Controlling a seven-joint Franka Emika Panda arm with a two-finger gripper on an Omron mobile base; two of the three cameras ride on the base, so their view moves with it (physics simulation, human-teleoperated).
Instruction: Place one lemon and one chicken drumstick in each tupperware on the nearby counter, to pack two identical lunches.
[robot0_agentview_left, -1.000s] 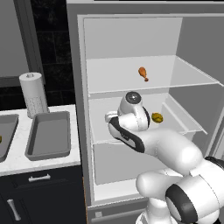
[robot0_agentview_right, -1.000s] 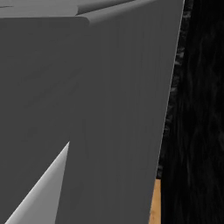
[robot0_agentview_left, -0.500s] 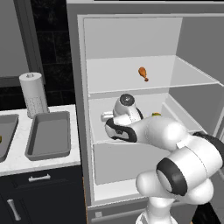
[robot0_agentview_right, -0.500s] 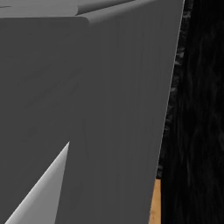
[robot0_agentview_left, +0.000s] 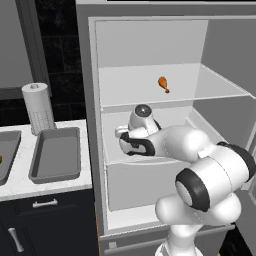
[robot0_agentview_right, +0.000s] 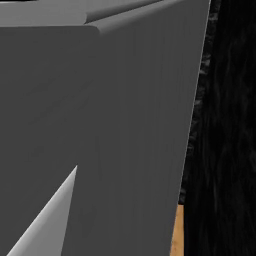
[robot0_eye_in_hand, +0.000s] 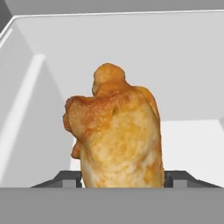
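Orange-brown chicken drumstick (robot0_eye_in_hand: 116, 135) now sits clamped between the fingers (robot0_eye_in_hand: 65, 178) on the middle fridge shelf (robot0_agentview_left: 112, 146); the arm has reached deeper since a second ago. A second drumstick (robot0_agentview_left: 163, 83) stays on the upper shelf (robot0_agentview_left: 130, 92), at 1 o'clock.

The white robot arm with dark joints is rising from the lower right of the left base view, bending at a bulky elbow and reaching forward and leftward at mid height. Its wrist is lying roughly level. In the hand view, the two-finger dark pincer (robot0_eye_in_hand: 122, 178) is standing with one finger tip (robot0_eye_in_hand: 65, 178) on each side of an orange-brown piece.
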